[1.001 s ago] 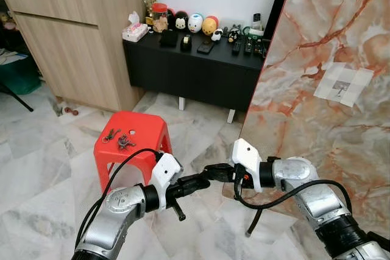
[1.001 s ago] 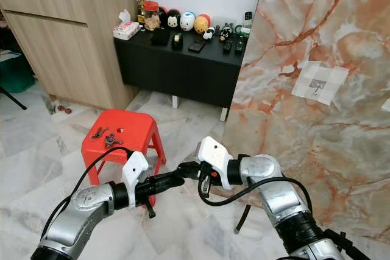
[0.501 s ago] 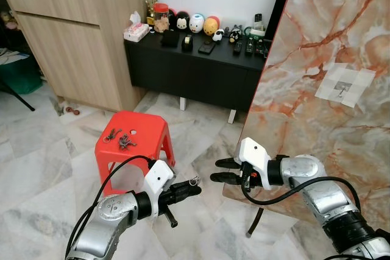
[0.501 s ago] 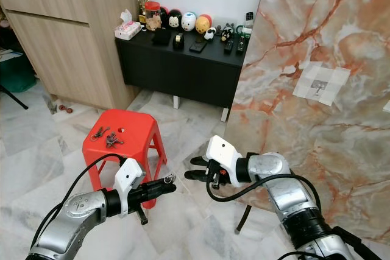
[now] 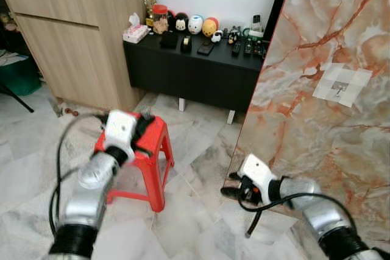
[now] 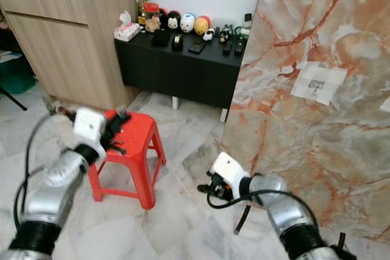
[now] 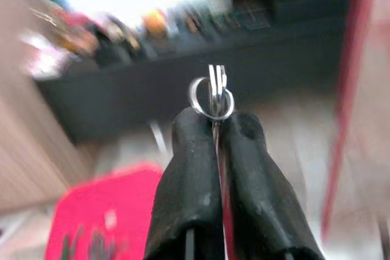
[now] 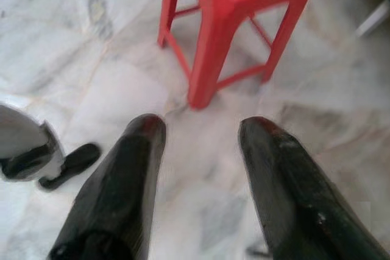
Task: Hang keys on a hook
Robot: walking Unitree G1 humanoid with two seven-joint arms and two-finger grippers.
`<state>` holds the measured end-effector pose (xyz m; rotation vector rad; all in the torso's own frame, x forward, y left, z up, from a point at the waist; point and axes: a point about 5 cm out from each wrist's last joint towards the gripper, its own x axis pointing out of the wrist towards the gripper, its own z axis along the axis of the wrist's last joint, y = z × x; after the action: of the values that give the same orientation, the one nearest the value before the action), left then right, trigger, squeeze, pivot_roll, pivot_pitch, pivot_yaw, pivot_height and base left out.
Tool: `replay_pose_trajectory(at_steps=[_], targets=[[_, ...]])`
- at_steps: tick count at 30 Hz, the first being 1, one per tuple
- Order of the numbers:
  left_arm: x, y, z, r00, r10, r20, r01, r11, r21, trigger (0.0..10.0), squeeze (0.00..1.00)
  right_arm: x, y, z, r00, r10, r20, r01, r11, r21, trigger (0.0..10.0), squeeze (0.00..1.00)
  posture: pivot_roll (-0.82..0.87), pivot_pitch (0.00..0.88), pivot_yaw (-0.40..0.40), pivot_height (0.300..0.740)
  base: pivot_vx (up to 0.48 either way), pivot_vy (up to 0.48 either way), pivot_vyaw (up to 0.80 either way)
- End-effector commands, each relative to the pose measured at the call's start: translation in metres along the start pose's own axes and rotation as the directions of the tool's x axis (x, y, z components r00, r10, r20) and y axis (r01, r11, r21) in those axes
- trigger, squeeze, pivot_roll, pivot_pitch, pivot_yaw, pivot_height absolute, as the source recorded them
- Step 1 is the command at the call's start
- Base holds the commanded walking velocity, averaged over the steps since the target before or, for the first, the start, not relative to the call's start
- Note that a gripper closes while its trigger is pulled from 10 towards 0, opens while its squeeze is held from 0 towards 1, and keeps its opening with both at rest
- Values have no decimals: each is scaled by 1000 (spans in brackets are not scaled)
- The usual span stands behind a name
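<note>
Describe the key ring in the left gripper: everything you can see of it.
The key ring is a thin silver split ring, metal by its shine, pinched between the shut fingers of the left gripper. It sticks out past the fingertips, with flat silver pieces, probably keys, edge-on through it. The gripper is raised over the red stool.

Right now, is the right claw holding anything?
No. In the right wrist view the right claw is open, with only marble floor between its fingers.
</note>
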<state>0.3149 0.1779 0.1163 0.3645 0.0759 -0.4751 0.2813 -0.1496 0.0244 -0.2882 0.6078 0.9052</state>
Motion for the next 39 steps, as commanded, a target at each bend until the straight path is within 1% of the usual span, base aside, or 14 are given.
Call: replay_pose_trajectory(at_steps=[1,5,6,10,12,13,15,17,18,19,21,26,32,39], targets=[[-17,-32,-67,931,-161,-327,186,982,45,10000,0,2,-2,-17,995,-77,-56,79,996,35,10000,0,62,0,-63,740,0,0,0],[-71,-53,-144,689,-233,-687,341,940,22,10000,0,7,5,-42,980,-135,-149,151,983,104,10000,0,79,0,-61,740,0,0,0],[-71,-53,-144,689,-233,-687,341,940,22,10000,0,7,5,-42,980,-135,-149,151,983,104,10000,0,79,0,-61,740,0,0,0],[-155,-78,-201,352,-314,-882,392,905,-166,10000,0,12,17,-60,972,-127,-197,159,975,156,10000,0,81,0,-56,740,0,0,0],[-182,-83,-213,258,-294,-920,420,892,-167,10000,0,12,19,-64,969,-124,-213,160,974,160,10000,0,84,1,-53,740,0,0,0],[-186,-83,-214,249,-283,-926,412,896,-163,10000,0,13,20,-64,969,-123,-213,159,974,161,10000,0,84,1,-53,740,0,0,0],[-186,-82,-215,284,-249,-926,350,926,-142,10000,0,13,20,-64,969,-122,-213,158,975,159,10000,0,92,5,-59,740,0,0,0],[-165,-75,-209,436,-164,-885,182,979,-92,10000,0,14,19,-63,968,-132,-211,166,974,154,10000,0,94,4,-60,740,0,0,0],[-165,-75,-209,436,-164,-885,182,979,-92,10000,0,14,19,-63,968,-132,-211,166,974,154,10000,0,94,4,-60,740,0,0,0],[-141,-66,-197,569,-100,-817,47,995,-89,10000,0,16,17,-61,967,-150,-206,184,971,155,10000,0,93,0,-65,740,0,0,0],[-118,-56,-183,676,-32,-736,-31,997,-72,10000,0,18,15,-59,962,-176,-207,210,965,155,10000,0,89,0,-66,740,0,0,0],[-87,-43,-157,815,86,-573,-153,986,-70,10000,0,19,14,-61,944,-245,-220,288,938,193,10000,0,86,0,-69,740,0,0,0],[-60,-34,-117,937,119,-329,-172,976,-135,10000,0,15,13,-73,898,-345,-271,412,877,247,10000,0,81,2,-70,740,0,0,0],[-51,-59,-84,956,-206,-207,195,978,-72,10000,0,15,23,-89,848,-399,-350,498,826,263,10000,0,85,15,-65,740,0,0,0]])
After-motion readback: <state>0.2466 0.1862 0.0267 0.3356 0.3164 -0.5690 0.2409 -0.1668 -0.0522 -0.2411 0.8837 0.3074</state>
